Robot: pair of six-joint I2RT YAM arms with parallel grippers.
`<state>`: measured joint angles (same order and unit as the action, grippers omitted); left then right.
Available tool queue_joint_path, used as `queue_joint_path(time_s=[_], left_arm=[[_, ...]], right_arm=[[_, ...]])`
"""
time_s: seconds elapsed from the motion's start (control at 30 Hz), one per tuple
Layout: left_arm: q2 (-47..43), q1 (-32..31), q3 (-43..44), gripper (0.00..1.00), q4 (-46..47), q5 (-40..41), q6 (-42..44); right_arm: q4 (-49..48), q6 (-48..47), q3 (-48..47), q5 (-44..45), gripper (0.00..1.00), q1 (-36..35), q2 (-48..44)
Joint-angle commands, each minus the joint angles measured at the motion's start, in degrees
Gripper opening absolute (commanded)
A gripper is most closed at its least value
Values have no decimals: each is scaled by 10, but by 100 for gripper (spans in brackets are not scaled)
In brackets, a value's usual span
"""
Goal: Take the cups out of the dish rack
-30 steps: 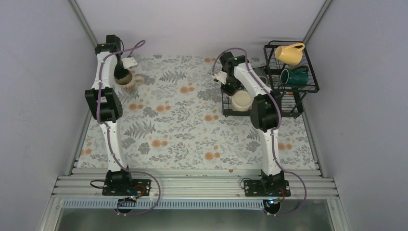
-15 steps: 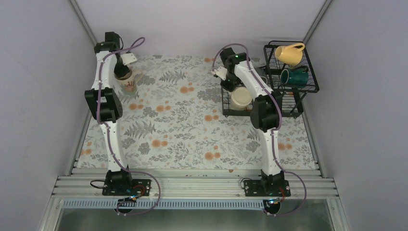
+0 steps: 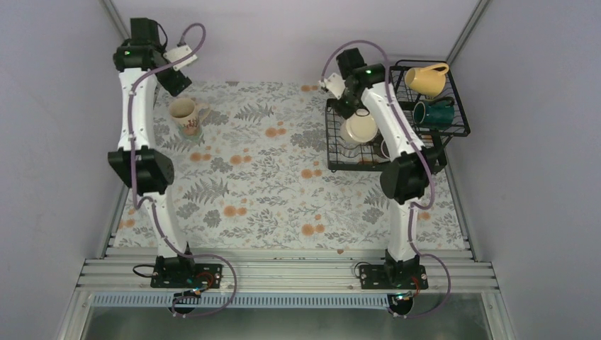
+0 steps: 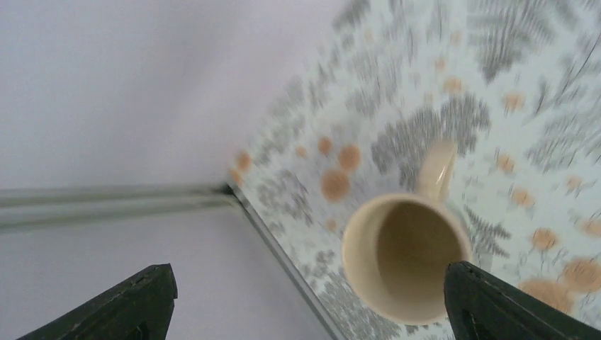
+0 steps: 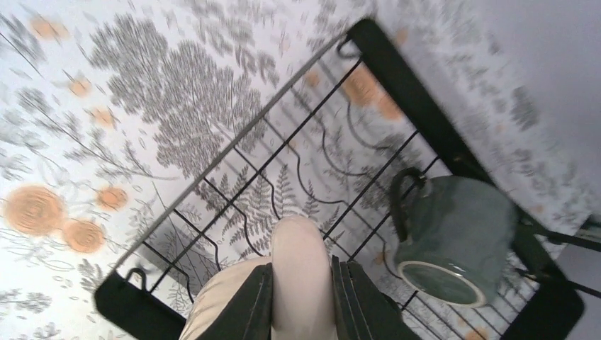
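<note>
Our right gripper (image 5: 303,301) is closed tight on the looped handle of a plain cream ceramic mug (image 3: 361,129), held over the flat tray of the black wire dish rack (image 3: 339,167); we cannot tell whether it touches the wires; a dark grey-green mug (image 5: 453,227) lies on its side near it; a yellow mug (image 3: 427,78) and a dark teal mug (image 3: 434,113) sit on the raised tier; our left gripper (image 4: 305,297) hangs spread wide, empty, above a cream printed mug (image 4: 404,258) upright on the floral tablecloth (image 3: 283,191).

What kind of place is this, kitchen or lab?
Likely a lab test cell, not a kitchen: plain lilac walls box in a floral-print tablecloth, an aluminium mounting rail edges it, and a black wire dish rack holds a yellow ceramic mug.
</note>
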<state>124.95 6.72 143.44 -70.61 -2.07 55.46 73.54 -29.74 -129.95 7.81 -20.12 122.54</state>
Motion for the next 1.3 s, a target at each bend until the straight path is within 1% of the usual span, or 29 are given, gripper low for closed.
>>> queue_joint_path(time_s=[0.0,0.07,0.17,0.23,0.3,0.37,0.43,0.5,0.53,0.57,0.6,0.67,0.73,0.87,1.0,1.13,1.27], left_arm=[[-133,-15,-52,95,88,-112,-61],[-201,-17,-130,96,160,-177,-108],[-316,-27,-305,100,320,-264,-193],[-395,-50,-442,100,462,-283,-240],[-469,-85,-572,100,595,-274,-268],[-508,-125,-671,100,705,-245,-282],[-531,-149,-747,100,808,-234,-299],[-548,-164,-843,99,940,-266,-291],[-556,-170,-891,99,1024,-279,-286],[-560,-179,-932,98,1094,-281,-280],[-557,-190,-956,98,1142,-278,-269],[-543,-211,-971,96,1187,-244,-262],[-528,-223,-980,95,1224,-231,-263],[-513,-252,-1002,90,1305,-213,-271],[-499,-281,-997,89,1305,-243,-289],[-485,-304,-1000,87,1285,-286,-291],[-477,-310,-1001,83,1257,-332,-290]], right_arm=[[0,25,-62,-48,3,4,-68],[-7,31,-75,-120,3,10,-92],[-33,41,-64,-217,3,11,-134],[-50,56,-62,-271,3,11,-151],[-51,68,-70,-329,3,11,-159],[-55,77,-72,-381,3,12,-167],[-56,83,-71,-443,3,13,-172],[-47,87,-72,-504,3,13,-170],[-40,85,-72,-532,3,13,-168],[-32,82,-72,-558,3,13,-165],[-23,78,-72,-583,3,13,-163],[-5,71,-70,-632,3,14,-156],[0,71,-57,-683,3,14,-157],[0,72,-42,-719,3,14,-155],[0,70,-33,-752,2,14,-143],[1,65,-45,-768,3,14,-142],[1,64,-35,-773,2,14,-153]])
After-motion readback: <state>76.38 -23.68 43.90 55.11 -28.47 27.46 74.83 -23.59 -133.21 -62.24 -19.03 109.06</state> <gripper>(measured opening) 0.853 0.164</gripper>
